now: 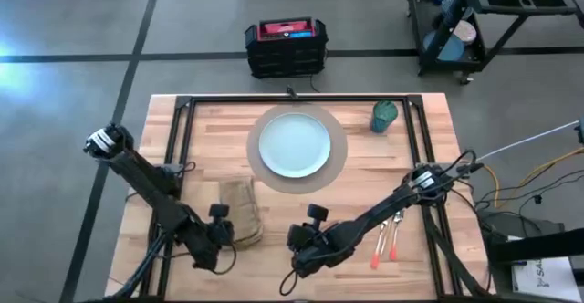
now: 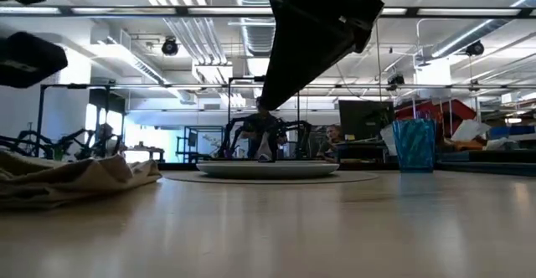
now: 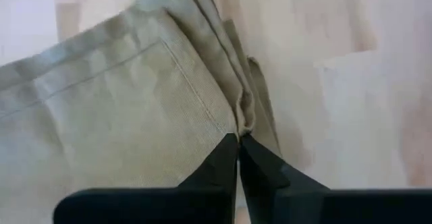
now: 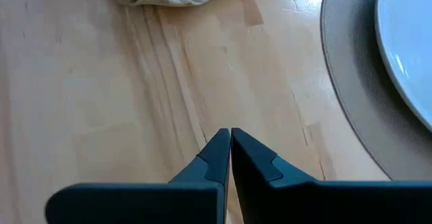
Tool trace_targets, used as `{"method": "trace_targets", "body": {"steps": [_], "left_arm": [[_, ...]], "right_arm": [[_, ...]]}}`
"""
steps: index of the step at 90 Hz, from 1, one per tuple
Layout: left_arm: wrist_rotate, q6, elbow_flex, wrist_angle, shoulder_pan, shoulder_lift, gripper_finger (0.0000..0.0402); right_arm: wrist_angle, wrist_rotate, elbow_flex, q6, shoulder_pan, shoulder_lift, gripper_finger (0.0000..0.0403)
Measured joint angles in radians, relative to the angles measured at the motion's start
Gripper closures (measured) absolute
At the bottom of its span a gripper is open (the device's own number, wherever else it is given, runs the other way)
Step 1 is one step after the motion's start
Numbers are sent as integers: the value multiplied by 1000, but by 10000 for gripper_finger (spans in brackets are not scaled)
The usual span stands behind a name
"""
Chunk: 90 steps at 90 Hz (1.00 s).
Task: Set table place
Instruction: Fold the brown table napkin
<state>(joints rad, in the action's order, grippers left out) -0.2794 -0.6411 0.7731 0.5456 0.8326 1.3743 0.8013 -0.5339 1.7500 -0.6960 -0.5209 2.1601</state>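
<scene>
Two claws sit at the near edge of the light-wood butcher-block surface (image 1: 365,171): the left claw (image 3: 238,143), closed, its tips touching the folded tan cloth napkin (image 1: 239,210) (not visibly pinching it), and the right claw (image 4: 230,140), closed on nothing. At three o'clock lie the orange-handled fork and knife (image 1: 385,241); at twelve, the pale blue plate (image 1: 294,144) on its round tan mat (image 1: 339,161), then the small teal cup (image 1: 383,116). Dragging could unfold the napkin.

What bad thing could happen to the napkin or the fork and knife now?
The left gripper is shut at the folded napkin's edge, so pulling might unfold or bunch it. The right gripper is shut and empty, near the mat; its arm reaches across right beside the fork and knife, so it could knock them.
</scene>
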Motion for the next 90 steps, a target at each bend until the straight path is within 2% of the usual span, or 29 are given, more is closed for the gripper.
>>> {"method": "trace_targets", "body": {"steps": [32,55,74,90], "left_arm": [[31,26,1,68,6,-164,401],[112,60,1,93,29,-258,402],[190,-23,-29,72,87,-216,402],[273,-109,-116,-109,111,-106,401]], "right_arm": [[1,0,0,0,5,0,403],[1,0,0,-12,13,0,403],[1,1,0,-20,15,0,403],[2,1,0,-26,19,0,403]]}}
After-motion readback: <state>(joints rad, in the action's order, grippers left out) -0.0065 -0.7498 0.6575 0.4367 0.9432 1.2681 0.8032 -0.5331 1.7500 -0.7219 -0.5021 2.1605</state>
